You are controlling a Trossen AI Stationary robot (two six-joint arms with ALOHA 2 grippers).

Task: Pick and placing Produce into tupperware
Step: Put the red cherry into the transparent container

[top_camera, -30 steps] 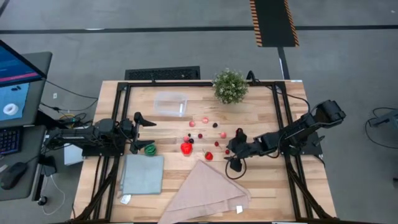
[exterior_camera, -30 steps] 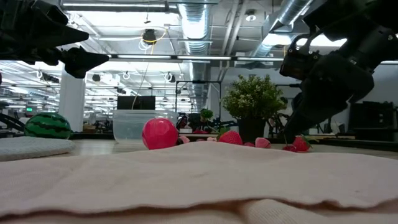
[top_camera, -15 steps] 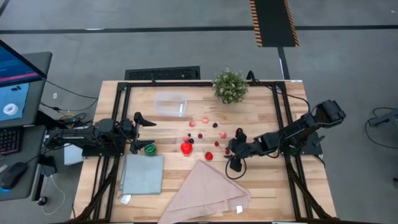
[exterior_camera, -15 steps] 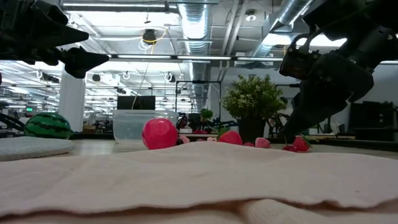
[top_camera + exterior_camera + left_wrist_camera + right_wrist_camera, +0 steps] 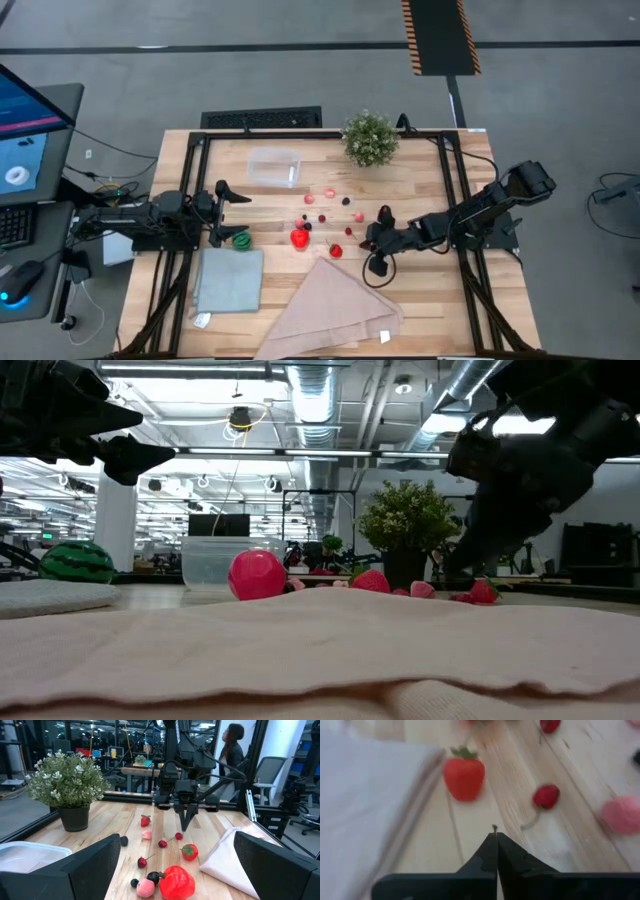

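Note:
The produce lies scattered mid-table: a larger red piece, a strawberry, a cherry, pink pieces and a round green one. The clear tupperware stands at the far side, left of the plant. My right gripper points down, shut, its tips just above the wood between the strawberry and the cherry. My left gripper hovers open at the table's left, above the green piece. My right gripper is shut with a thin dark sliver showing at its tips. Whether that is a piece's stem or part of the fingers, I cannot tell. No fruit sits between the fingers.
A potted plant stands at the far side. A grey-blue cloth and a beige cloth lie along the near edge, the beige one close to my right gripper. A person is in the room beyond the table.
My right gripper has shut while staying over the same spot by the cherries. The produce around it lies where it was.

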